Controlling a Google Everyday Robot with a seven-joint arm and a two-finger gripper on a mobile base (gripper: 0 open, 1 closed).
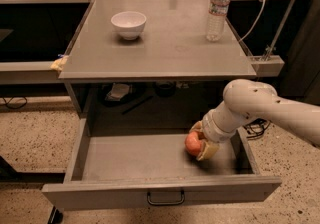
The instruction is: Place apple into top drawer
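Item: my tool, starting to release apple low inside top drawer, right side. Risk I'm judging: releasing early, apple rolling, bruising.

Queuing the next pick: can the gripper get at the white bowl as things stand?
Probably not yet. The gripper sits low in the open top drawer, jaws starting to open around the apple; the white bowl stands up on the tabletop, unobstructed.
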